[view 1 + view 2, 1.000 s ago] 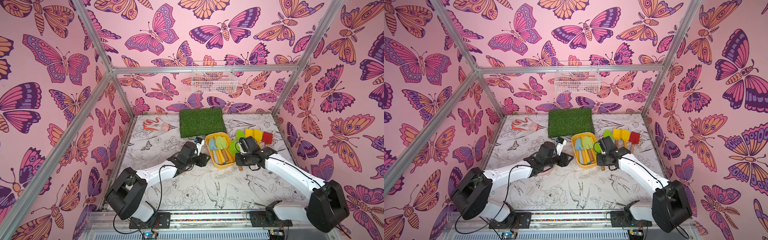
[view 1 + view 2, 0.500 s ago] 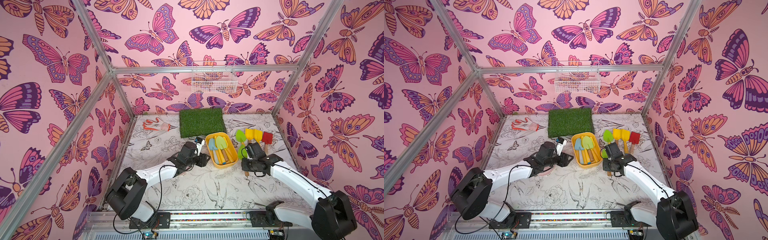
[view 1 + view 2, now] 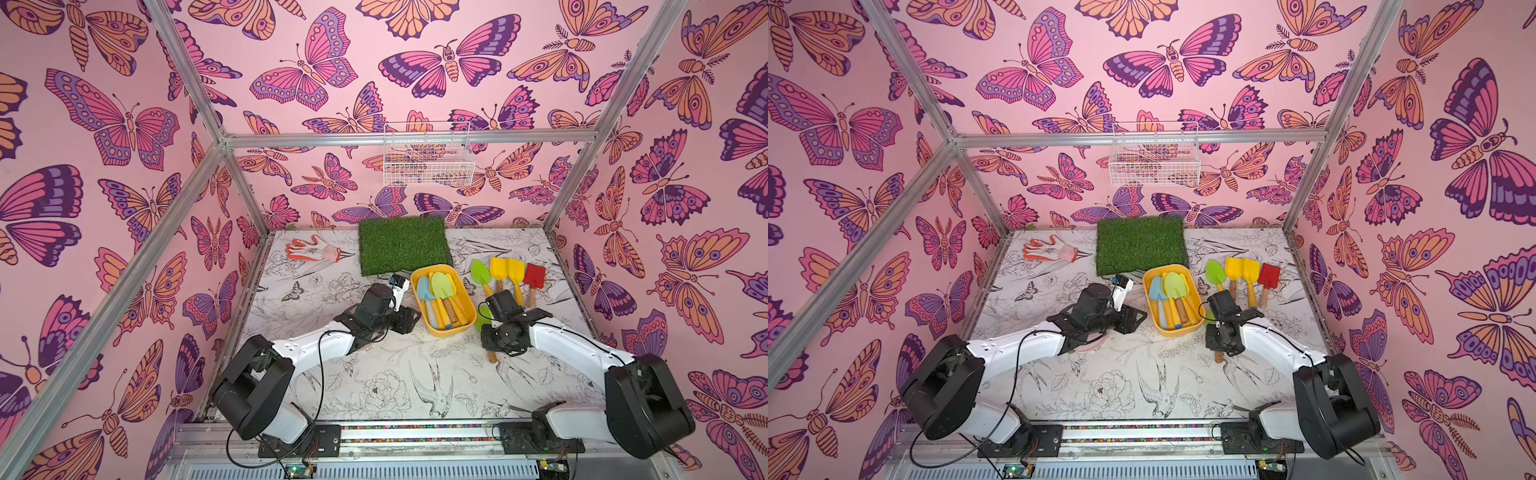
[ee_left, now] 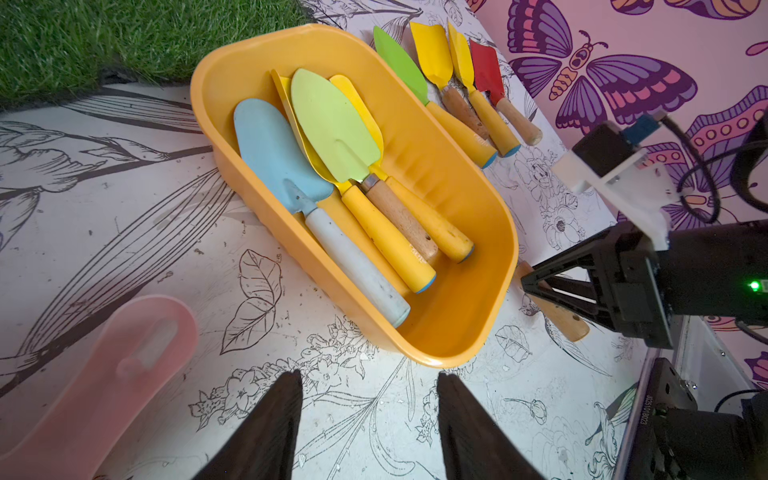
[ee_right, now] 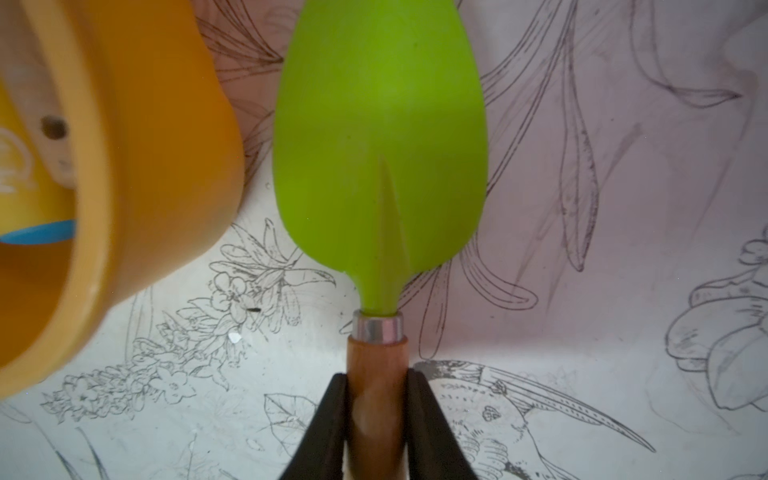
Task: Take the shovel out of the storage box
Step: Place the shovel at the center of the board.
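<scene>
Green shovel (image 5: 380,145) pulled back beside storage box (image 5: 137,166) (handle in R end effector (image 5: 377,378)); L end effector (image 4: 369,378) wide.

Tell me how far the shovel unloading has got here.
Done: four shovels lie in a row on the table beside the shallow yellow-orange plastic tub. In hand: the right gripper is shut on a green-bladed, wooden-handled shovel, already outside the tub. Remaining: a blue-bladed shovel and three more inside; the left gripper is open, empty.

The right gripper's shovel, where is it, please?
In the right wrist view, the green wooden-handled shovel is outside the yellow-orange plastic storage box, at its right.
</scene>
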{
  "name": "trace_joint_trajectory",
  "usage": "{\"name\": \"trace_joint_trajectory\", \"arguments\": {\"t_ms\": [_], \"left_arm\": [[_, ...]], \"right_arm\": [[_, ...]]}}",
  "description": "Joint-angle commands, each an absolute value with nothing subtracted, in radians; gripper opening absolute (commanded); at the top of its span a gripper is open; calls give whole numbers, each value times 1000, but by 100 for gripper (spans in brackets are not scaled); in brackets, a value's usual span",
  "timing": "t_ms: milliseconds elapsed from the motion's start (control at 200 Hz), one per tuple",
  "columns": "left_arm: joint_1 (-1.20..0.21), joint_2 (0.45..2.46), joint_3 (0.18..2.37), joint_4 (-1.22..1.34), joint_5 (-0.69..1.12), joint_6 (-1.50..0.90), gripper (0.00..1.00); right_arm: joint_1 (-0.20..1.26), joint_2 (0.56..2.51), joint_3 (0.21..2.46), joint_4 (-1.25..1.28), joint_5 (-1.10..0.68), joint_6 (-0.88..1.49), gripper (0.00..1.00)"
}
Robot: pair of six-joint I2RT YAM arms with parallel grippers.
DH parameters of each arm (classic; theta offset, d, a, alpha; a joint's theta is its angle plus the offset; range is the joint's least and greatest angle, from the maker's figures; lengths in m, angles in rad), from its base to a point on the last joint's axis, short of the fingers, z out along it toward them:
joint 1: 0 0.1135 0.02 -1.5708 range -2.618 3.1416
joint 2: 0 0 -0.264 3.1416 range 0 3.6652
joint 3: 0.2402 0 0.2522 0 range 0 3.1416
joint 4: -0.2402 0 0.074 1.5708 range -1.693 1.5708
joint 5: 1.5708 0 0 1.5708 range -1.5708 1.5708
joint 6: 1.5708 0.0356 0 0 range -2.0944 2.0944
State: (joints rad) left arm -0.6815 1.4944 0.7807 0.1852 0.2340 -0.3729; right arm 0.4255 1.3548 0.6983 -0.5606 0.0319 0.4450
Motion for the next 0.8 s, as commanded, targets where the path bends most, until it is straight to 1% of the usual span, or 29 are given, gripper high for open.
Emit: {"name": "trace_joint_trajectory", "arguments": {"t_ms": [0,95,175,300,461,621,796], "left_arm": [[-688,1483,782,173,229,-354,57],[-690,1483,782,173,232,-356,58],[-689,1483,783,173,231,-356,58],[-689,1481,783,173,231,-355,58],[-691,1485,784,173,233,-356,58],[-692,1488,785,173,233,-356,58],[-692,1488,786,173,233,-356,58]], "right_arm": [[414,1381,736,-540,25,444,15],[410,1406,745,-537,20,446,17],[411,1417,749,-537,15,447,21],[410,1393,743,-549,32,452,32],[411,1333,750,-586,45,456,42],[415,1259,776,-644,58,450,45],[422,1179,831,-706,43,429,45]]}}
